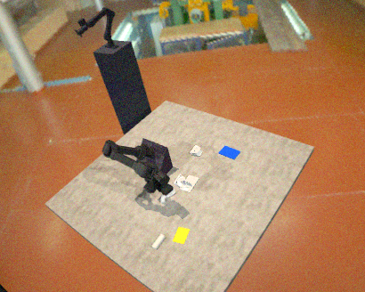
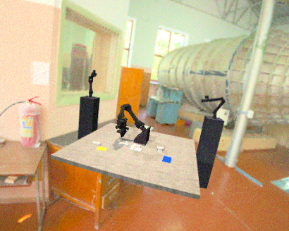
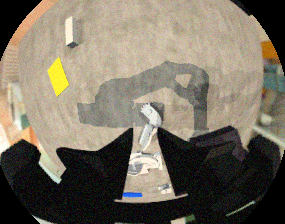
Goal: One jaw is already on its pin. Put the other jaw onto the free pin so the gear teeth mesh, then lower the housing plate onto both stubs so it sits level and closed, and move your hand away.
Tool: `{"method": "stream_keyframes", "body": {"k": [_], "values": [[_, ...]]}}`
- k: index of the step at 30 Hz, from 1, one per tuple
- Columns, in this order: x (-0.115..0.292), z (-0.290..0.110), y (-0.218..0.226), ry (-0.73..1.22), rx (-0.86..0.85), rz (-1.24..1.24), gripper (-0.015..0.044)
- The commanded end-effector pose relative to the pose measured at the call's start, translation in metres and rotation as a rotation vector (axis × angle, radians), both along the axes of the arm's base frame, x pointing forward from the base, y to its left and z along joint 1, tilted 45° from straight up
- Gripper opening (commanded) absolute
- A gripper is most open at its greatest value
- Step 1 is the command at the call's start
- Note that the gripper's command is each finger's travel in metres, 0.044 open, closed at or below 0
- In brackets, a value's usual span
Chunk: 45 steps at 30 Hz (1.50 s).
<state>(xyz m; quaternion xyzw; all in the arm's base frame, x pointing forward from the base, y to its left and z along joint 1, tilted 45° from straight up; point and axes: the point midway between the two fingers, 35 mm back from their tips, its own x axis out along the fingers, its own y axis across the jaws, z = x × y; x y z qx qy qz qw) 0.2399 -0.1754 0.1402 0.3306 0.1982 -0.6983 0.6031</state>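
A loose white jaw [image 1: 167, 196] [image 2: 124, 144] [image 3: 152, 117] with gear teeth at one end lies on the table. My gripper [image 1: 165, 190] [image 2: 123, 136] [image 3: 145, 129] is above it, part open. In the wrist view the jaw's narrow part shows between the fingertips, with a gap on each side. The white base [image 1: 193, 179] [image 2: 135, 148] lies beside the loose jaw, with a curved white jaw [image 3: 149, 157] on it; its pins are too small to make out. A small white piece [image 1: 196, 150] [image 2: 160, 150] [image 3: 164, 188], perhaps the housing plate, lies apart from the base.
A white bar [image 1: 158, 240] [image 2: 96, 143] [image 3: 70, 32] lies near a yellow patch [image 1: 182, 235] [image 2: 101, 148] [image 3: 58, 77]. A blue patch [image 1: 229, 152] [image 2: 166, 159] [image 3: 132, 194] lies beyond the small white piece. The arm's dark mount [image 1: 158, 152] [image 2: 142, 136] stands close to the base.
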Motion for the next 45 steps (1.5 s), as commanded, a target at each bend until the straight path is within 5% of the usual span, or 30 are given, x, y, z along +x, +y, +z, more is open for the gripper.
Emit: {"method": "stream_keyframes", "body": {"k": [1, 9, 37, 45], "values": [[0.0, 0.0, 0.0, 0.0, 0.0, 0.0, 0.0236], [0.0, 0.0, 0.0, 0.0, 0.0, 0.0, 0.044], [0.0, 0.0, 0.0, 0.0, 0.0, 0.0, 0.044], [0.0, 0.0, 0.0, 0.0, 0.0, 0.0, 0.023]]}}
